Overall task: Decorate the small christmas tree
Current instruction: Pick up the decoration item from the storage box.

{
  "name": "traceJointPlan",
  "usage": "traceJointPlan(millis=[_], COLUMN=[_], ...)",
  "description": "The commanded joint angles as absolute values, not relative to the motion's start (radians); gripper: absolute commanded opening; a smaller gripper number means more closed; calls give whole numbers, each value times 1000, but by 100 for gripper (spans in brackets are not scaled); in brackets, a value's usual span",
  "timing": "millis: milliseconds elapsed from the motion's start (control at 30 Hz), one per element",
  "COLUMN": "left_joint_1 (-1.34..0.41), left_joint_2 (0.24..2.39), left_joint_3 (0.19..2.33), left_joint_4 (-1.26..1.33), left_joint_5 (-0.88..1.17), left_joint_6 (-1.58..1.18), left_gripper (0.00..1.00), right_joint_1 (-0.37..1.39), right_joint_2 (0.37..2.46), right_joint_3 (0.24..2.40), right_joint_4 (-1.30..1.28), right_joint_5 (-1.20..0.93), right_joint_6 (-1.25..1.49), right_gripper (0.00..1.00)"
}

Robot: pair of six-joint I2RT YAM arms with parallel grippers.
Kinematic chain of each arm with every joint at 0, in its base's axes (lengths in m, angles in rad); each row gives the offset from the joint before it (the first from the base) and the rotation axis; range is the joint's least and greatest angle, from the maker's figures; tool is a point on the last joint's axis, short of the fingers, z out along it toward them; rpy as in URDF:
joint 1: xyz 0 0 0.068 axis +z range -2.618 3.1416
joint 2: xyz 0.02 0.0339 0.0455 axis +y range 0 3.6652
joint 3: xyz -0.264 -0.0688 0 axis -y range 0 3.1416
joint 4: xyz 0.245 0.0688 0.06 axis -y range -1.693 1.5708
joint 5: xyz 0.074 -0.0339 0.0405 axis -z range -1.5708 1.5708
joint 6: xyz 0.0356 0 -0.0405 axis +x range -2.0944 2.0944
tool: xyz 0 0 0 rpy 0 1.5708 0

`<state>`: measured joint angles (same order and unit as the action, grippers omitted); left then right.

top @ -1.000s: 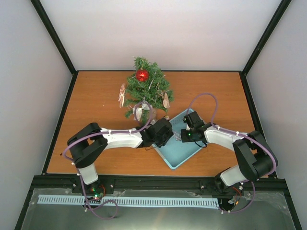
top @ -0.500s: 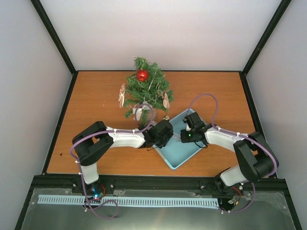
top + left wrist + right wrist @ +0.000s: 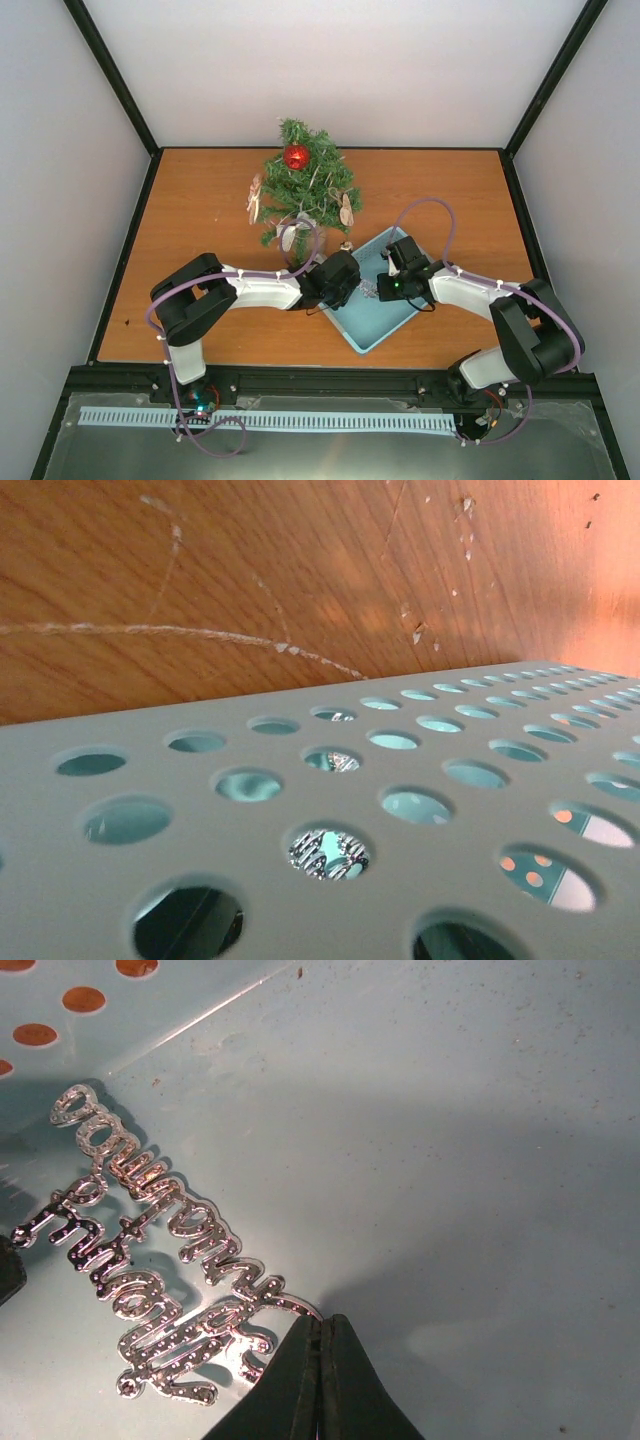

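Note:
The small christmas tree [image 3: 305, 190] stands at the back of the table, with a red ball [image 3: 296, 157] and pale hanging ornaments on it. A teal perforated tray [image 3: 392, 322] lies in front of it. A silver glitter script ornament [image 3: 150, 1260] lies on the tray floor. My right gripper [image 3: 322, 1322] is shut with its tips pinched at the ornament's thin end loop; in the top view it [image 3: 381, 288] is over the tray. My left gripper [image 3: 346, 284] is at the tray's left wall [image 3: 300, 810]. Its fingers are hidden, and the ornament shows through a hole [image 3: 328, 853].
Black frame posts and white walls enclose the wooden table [image 3: 200, 220]. A dark shape [image 3: 6, 1265] sits at the left edge of the right wrist view, beside the ornament. A white slotted rail [image 3: 260, 420] runs below the arm bases.
My left arm's elbow has drawn slightly right and its gripper has settled against the tray wall. My right gripper has barely moved over the tray.

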<state>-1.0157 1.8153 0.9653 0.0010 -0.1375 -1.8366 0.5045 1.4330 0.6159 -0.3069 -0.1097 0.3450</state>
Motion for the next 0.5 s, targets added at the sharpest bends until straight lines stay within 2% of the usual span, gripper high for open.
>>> traceJointPlan(millis=[0,200,367,467], left_joint_1=[-1020,-1020,-1020,-1020], left_joint_2=[1836,1837,1840,1839], left_joint_3=[958,959,1029,1020], left_joint_4=[33,5,-156,-154], left_joint_5=[-135,-130,-152,-150], left_joint_6=[-1860,-1881,-1887,-1895], left_gripper=[39,38,36,36], right_joint_1=[501,501,502,501], right_joint_2=[1455,1473,1474,1465], right_joint_3=[593,600,601,601], right_joint_4=[-372,-372,-374,-377], right_joint_5=[-134,-156,-189,-184], right_joint_6=[324,308,301,301], right_gripper=[4,4,5,5])
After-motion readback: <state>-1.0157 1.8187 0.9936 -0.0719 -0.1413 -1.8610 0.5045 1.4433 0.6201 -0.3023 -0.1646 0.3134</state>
